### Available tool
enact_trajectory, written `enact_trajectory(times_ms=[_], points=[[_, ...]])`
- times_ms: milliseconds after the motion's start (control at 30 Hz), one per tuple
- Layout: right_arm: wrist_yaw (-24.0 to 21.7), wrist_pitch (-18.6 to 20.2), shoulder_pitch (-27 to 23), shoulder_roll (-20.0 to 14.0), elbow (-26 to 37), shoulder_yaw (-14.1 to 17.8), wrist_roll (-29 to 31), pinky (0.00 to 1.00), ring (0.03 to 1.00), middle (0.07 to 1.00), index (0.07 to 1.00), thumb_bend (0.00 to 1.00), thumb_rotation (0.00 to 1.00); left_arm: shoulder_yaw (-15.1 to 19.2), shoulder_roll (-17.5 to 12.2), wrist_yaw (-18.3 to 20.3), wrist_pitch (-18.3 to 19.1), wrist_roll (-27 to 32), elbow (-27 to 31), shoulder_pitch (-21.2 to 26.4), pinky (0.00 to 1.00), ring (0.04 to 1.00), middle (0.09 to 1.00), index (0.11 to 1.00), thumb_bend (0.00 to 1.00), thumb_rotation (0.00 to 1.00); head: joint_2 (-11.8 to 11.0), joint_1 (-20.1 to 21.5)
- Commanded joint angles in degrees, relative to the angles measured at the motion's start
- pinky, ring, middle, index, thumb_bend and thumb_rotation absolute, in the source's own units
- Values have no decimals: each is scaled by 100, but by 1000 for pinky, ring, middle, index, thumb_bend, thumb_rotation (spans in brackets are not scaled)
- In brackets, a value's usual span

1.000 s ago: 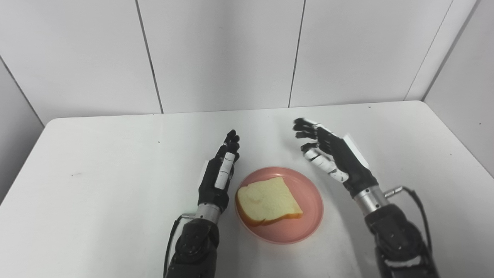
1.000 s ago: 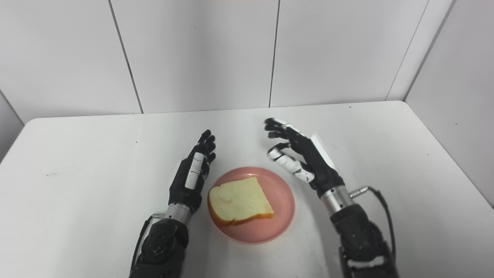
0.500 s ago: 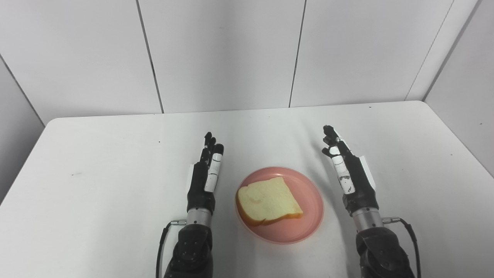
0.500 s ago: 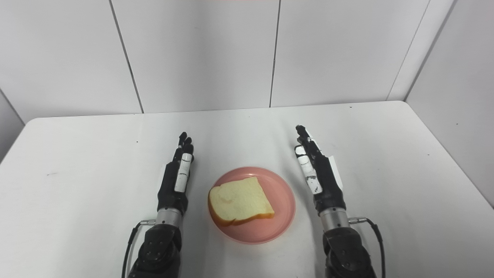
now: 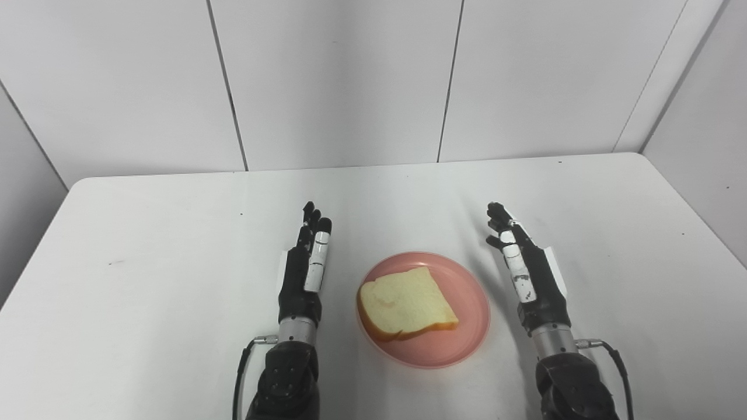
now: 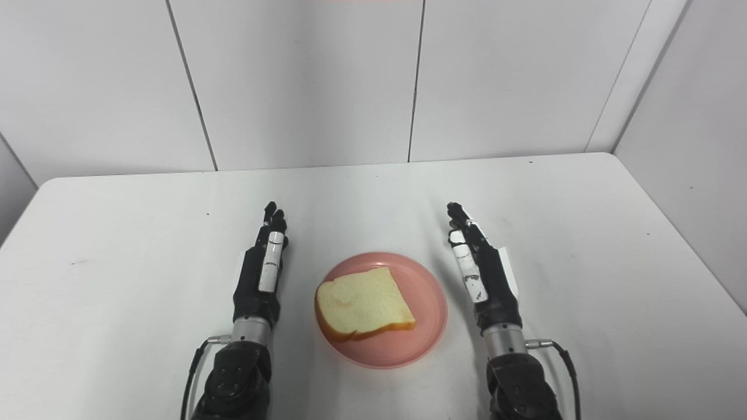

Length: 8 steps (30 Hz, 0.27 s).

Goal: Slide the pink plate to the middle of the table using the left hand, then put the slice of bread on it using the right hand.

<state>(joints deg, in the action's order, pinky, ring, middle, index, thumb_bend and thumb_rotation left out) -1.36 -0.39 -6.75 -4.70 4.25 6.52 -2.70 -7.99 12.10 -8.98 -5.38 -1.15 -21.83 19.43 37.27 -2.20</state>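
So we're looking at both sets of fingers first: on the left hand [image 5: 303, 274] they're stretched out straight and lying pretty much side by side, pointing away toward the back wall, pinching nothing. Same deal on the right hand [image 5: 528, 274], fingers [image 5: 499, 220] extended and close together, thumb lying along the side, nothing held in there either. Both hands are sitting edge-on, palms facing inward toward each other, so we're mostly seeing the thumb side with the white segments. We can't tell whether they're touching the table or hovering just above it.

Moving out from there, we're seeing the pink plate [image 5: 467, 332] sitting between the two hands, roughly in the middle of the white table [image 5: 146, 233] and toward the near edge. The left hand is just beside the plate's left rim, the right hand just beside its right rim, neither one touching it as far as we can see.

The slice of bread [image 5: 405, 303] is lying flat on the plate, a bit toward its left side, crust edge facing the near side.

Further out we're getting the black forearms coming in from the bottom, each with a cable [image 5: 613, 356] looping off the wrist, and white wall panels [image 5: 338, 81] behind the table.
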Motion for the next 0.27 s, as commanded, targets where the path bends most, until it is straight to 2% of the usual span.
enact_trajectory(times_ms=[0, 133, 233], points=[[34, -206, -97, -58, 96, -11, 45, 876, 915, 911, 872, 788, 992, 0, 368, 34, 144, 93, -2, -183, 1000, 1000, 1000, 1000, 729, 900, -4, -5], [-1, 65, -87, -26, 152, 23, 268, 883, 919, 919, 872, 817, 966, -3, 359, 39, 158, 102, -35, -172, 1000, 1000, 1000, 1000, 740, 894, -12, -29], [-22, 362, -103, 63, 199, 114, 701, 903, 926, 928, 869, 806, 940, -27, 351, 9, 186, 50, -28, -177, 1000, 1000, 1000, 1000, 746, 899, -15, -39]])
